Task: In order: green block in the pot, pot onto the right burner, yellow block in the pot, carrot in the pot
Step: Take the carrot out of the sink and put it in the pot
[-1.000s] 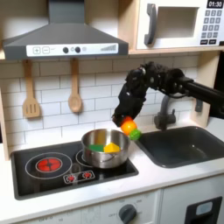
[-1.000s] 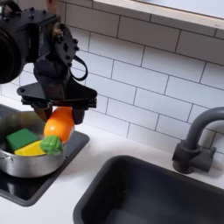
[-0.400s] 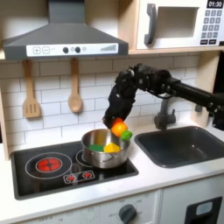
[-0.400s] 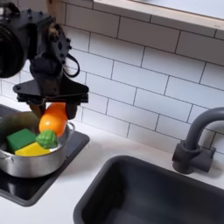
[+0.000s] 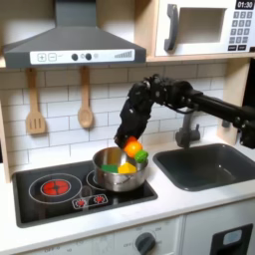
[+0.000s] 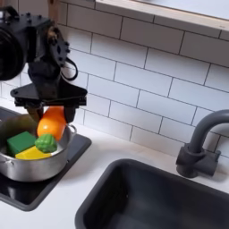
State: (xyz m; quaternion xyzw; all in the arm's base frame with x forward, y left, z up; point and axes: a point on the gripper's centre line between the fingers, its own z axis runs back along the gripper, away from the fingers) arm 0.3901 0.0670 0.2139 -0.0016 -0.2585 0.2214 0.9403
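Surface (image 5: 189, 204) comes nearest in the first exterior view, white and bare along its front edge, with the black stove top (image 5: 60, 194) set into it toward the first exterior view's left. The sink (image 5: 209, 164) is sunk into the surface on the first exterior view's right; in the second exterior view its dark basin (image 6: 161, 197) fills the lower right, with the curved faucet (image 6: 201, 143) standing behind it.

On the right burner of the stove sits the pot (image 5: 120, 171), shiny and round. Inside it, in the second exterior view, the green block (image 6: 21, 141) lies against the far left of the pot (image 6: 36, 165), and the yellow block (image 6: 34, 153) lies just beside it, nearer the front wall.

Above the pot's rim on the second exterior view's left hangs the claw (image 6: 52, 109), its black fingers closed on the top of the carrot (image 6: 51, 123). The carrot points down, its orange body over the rim and its green leafy end (image 6: 46, 142) dipping inside the pot, close to the yellow block. In the first exterior view the carrot (image 5: 131, 148) shows as an orange spot over the pot, under the claw (image 5: 129, 134).

Behind everything runs the white tile wall (image 6: 152, 80), with two wooden utensils (image 5: 60, 105) hanging on it in the first exterior view.
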